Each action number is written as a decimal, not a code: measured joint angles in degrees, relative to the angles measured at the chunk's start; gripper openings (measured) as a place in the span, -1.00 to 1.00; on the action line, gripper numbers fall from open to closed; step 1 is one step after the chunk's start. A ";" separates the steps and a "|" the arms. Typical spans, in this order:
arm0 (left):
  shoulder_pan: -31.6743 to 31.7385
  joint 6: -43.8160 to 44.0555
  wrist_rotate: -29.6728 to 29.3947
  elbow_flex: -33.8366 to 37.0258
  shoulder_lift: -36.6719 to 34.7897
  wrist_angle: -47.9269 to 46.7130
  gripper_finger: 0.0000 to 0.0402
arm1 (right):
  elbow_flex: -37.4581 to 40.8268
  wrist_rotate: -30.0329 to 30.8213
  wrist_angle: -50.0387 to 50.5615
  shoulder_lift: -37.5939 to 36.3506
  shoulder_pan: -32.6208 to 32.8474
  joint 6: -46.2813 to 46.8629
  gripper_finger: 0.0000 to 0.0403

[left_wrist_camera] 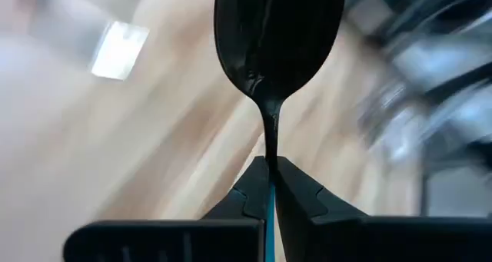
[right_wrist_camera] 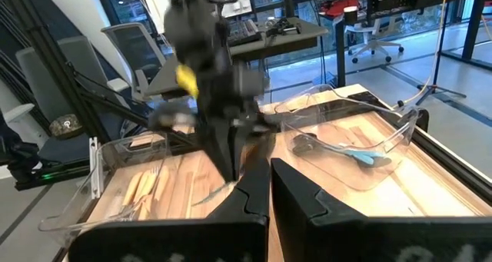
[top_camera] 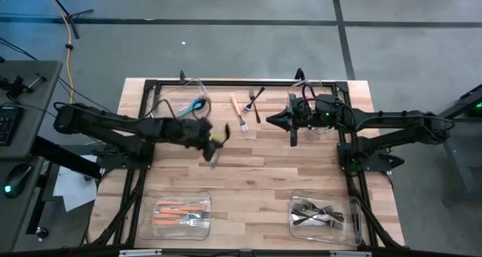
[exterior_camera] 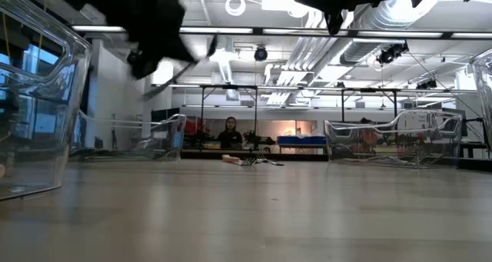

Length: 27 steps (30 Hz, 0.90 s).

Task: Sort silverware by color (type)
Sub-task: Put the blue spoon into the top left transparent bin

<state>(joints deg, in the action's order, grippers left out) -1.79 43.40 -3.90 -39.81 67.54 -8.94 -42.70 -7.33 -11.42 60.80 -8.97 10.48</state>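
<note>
My left gripper (left_wrist_camera: 270, 164) hangs over the middle of the table (top_camera: 211, 145), shut on a spoon (left_wrist_camera: 277, 39) with a dark bowl and a teal handle. My right gripper (right_wrist_camera: 269, 177) is shut on nothing and hovers over the far right part of the table (top_camera: 282, 120). An orange-handled fork (top_camera: 239, 110) and two dark forks (top_camera: 254, 102) lie loose on the wood at the far middle. More silverware lies in clear bins: a teal piece (right_wrist_camera: 350, 150) far left, orange-handled pieces (top_camera: 181, 212) near left, dark pieces (top_camera: 320, 212) near right. My left gripper pinches the spoon between its two fingers at the thin neck just behind the bowl (left_wrist_camera: 270, 143). The teal handle (left_wrist_camera: 270, 208) runs back between the fingers, which lie along it. The bowl sticks out past the fingertips. The fingers slant downward and the spoon is lifted clear of the table.
Clear plastic bins stand at the table's corners: far left (top_camera: 184, 105), far right (top_camera: 324, 87), near left (top_camera: 162, 204), near right (top_camera: 350, 212). Bare wood lies between them in the middle. A person (exterior_camera: 230, 131) sits in the room beyond the far edge.
</note>
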 joint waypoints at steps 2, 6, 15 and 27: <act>1.59 -4.59 -0.60 -1.25 0.12 7.91 -1.00 | 0.00 -0.12 0.00 0.00 0.00 0.32 -1.00; 4.42 -13.75 -1.14 -4.00 0.20 16.08 -1.00 | 0.02 -0.42 -0.42 0.00 0.00 2.48 -1.00; 6.28 -26.88 1.54 -14.38 0.09 19.88 -1.00 | 0.02 -3.80 -8.23 -0.01 0.00 4.91 -1.00; 5.03 -27.22 1.75 -12.59 0.03 22.84 -1.00 | 0.02 -3.80 -8.57 -0.02 0.00 3.67 -1.00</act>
<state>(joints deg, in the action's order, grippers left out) 3.24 16.18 -2.15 -52.40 67.57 13.90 -42.68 -11.14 -19.99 60.77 -8.97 14.15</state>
